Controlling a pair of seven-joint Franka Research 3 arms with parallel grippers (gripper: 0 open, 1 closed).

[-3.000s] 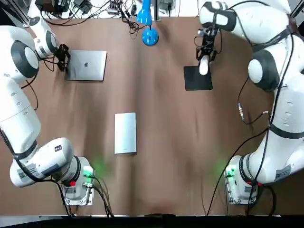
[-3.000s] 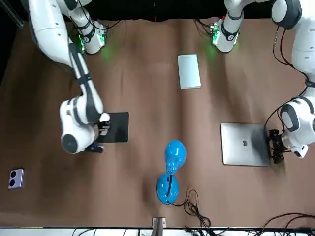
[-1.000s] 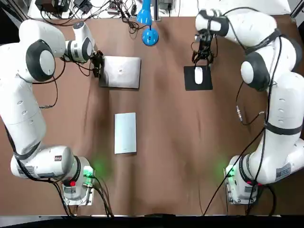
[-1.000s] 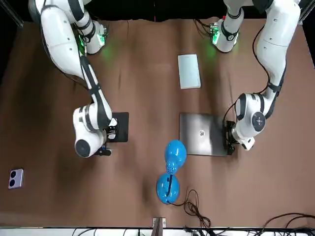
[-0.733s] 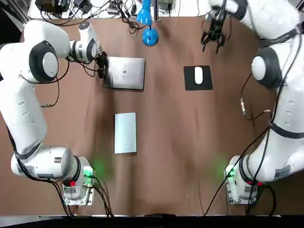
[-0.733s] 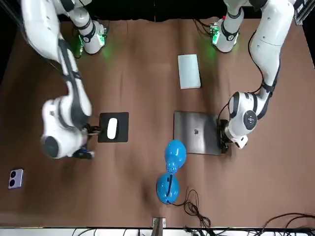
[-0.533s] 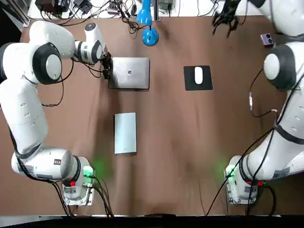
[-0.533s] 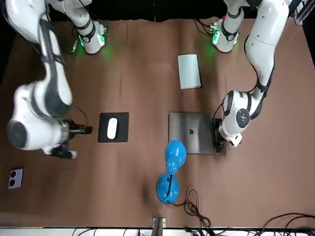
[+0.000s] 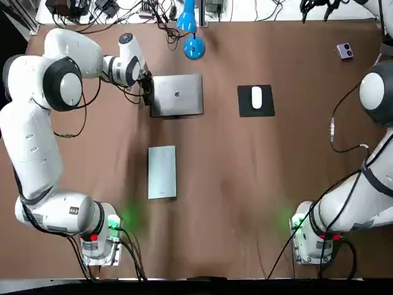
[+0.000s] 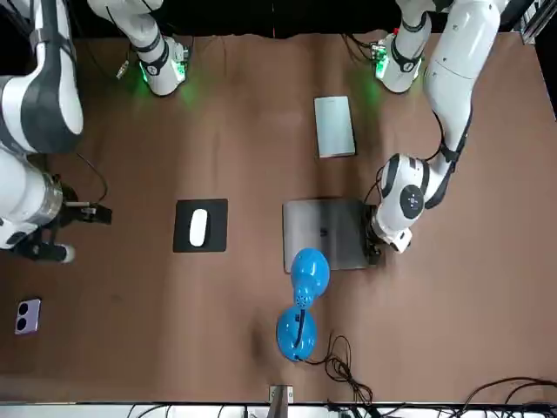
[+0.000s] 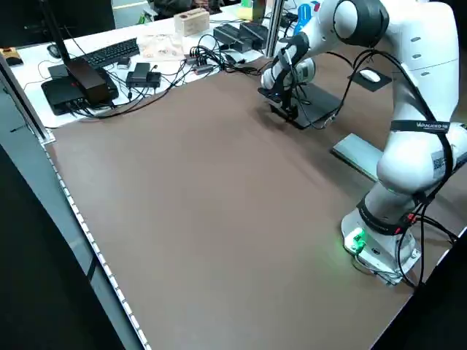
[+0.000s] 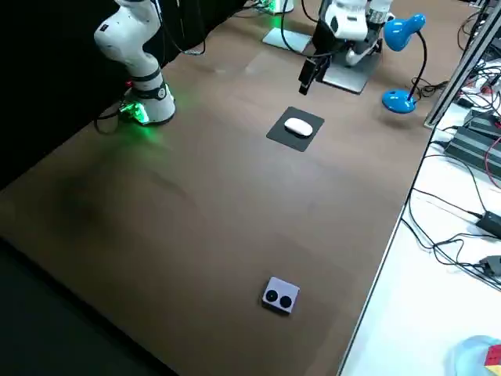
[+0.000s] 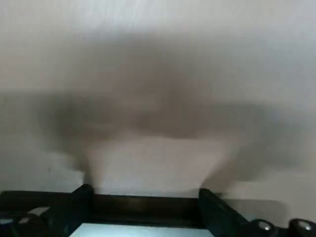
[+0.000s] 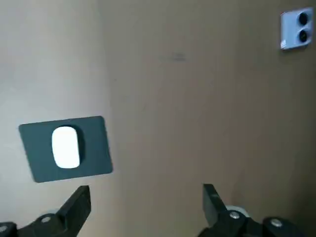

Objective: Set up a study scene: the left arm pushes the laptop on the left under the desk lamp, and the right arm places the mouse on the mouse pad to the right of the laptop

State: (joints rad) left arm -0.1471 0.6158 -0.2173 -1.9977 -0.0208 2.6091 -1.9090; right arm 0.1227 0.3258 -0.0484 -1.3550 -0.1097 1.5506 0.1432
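The closed grey laptop lies in front of the blue desk lamp; in the front view the lamp head overlaps its far edge. My left gripper is low on the table, against the laptop's left edge, fingers spread open. The white mouse rests on the black mouse pad, to the right of the laptop. My right gripper is open and empty, raised high over the table's far right, well away from the mouse.
A flat silver rectangular item lies mid-table in front of the laptop. A small lilac device with two dark circles sits near the far right corner. Cables and gear crowd the white bench beyond the far edge, behind the lamp base.
The left gripper has slid the laptop rightward to in front of the lamp. The right gripper set the mouse on the pad, let go, and rose away to the far right.
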